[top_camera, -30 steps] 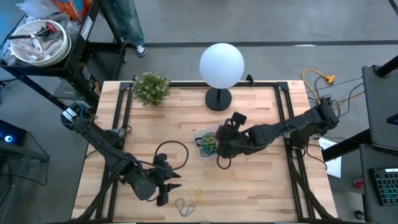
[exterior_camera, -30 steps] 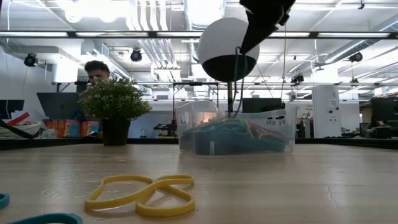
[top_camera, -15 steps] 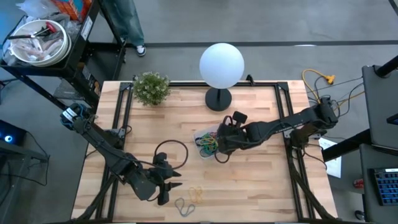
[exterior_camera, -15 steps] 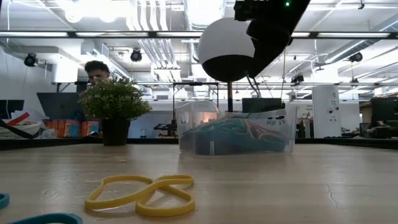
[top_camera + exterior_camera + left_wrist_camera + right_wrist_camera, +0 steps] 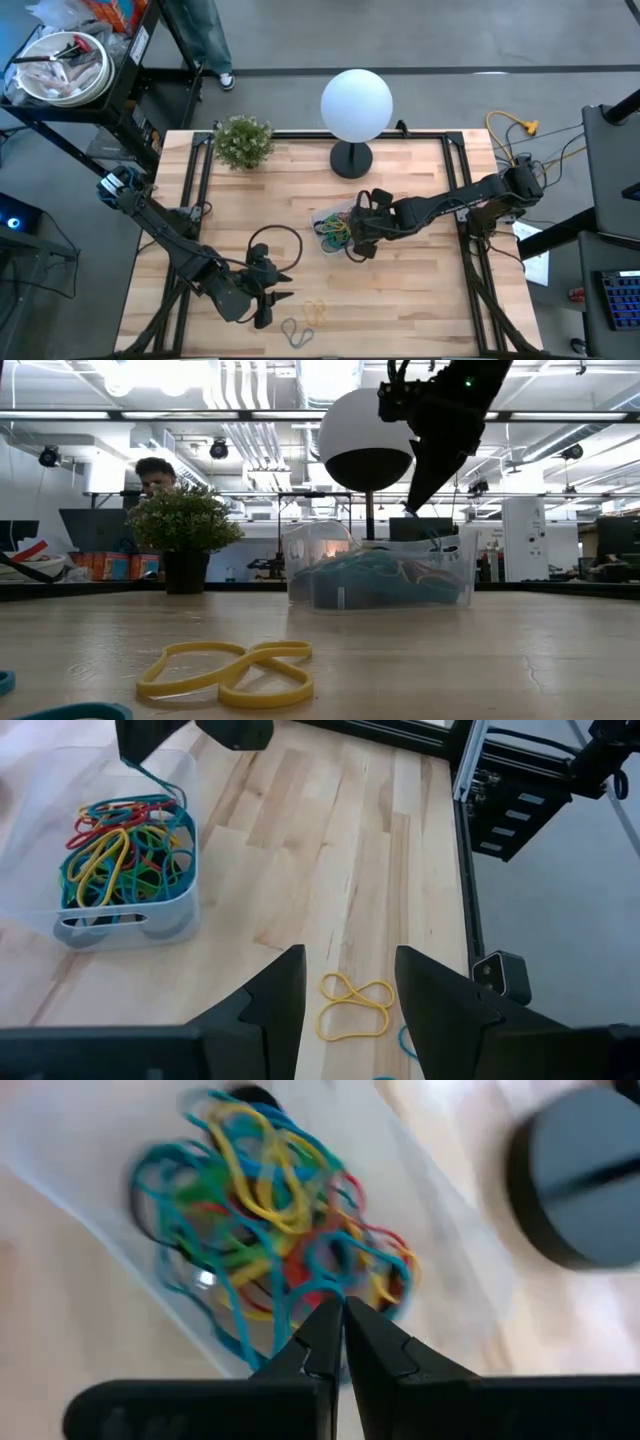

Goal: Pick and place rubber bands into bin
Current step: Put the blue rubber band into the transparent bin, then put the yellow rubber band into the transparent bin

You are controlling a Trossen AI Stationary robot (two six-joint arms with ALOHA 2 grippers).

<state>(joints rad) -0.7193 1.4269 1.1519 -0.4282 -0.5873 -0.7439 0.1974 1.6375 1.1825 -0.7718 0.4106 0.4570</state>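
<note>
The bin (image 5: pixel 335 228) is a small clear tray at the table's middle, holding a heap of coloured rubber bands (image 5: pixel 120 855). My right gripper (image 5: pixel 351 238) hovers just above the bin's right end, shut on a teal band. In the low view my right gripper (image 5: pixel 408 510) points down at the bin (image 5: pixel 380 575). My left gripper (image 5: pixel 280 292) is open near the table's near edge. A yellow rubber band (image 5: pixel 355 1005) lies flat on the wood just past its fingers. A teal band (image 5: pixel 296 330) lies nearer the edge, and a large black loop (image 5: pixel 275 245) of my left arm's cable shows left of the bin. My right gripper pinches a teal rubber band (image 5: pixel 150 778) between its two shut fingertips (image 5: pixel 325 1330), coming from above and slanting down. The band runs slack from the fingertips into the heap in the bin.
A white globe lamp (image 5: pixel 355 105) stands on a dark base (image 5: pixel 350 158) behind the bin. A potted plant (image 5: pixel 243 140) sits at the far left corner. Bare wood lies right of the bin and between bin and near edge. A person (image 5: pixel 155 475) shows in the room behind.
My right gripper has come down toward the bin and shifted slightly toward the table's near edge. The band that hung below it, down into the bin, still reaches into the heap.
</note>
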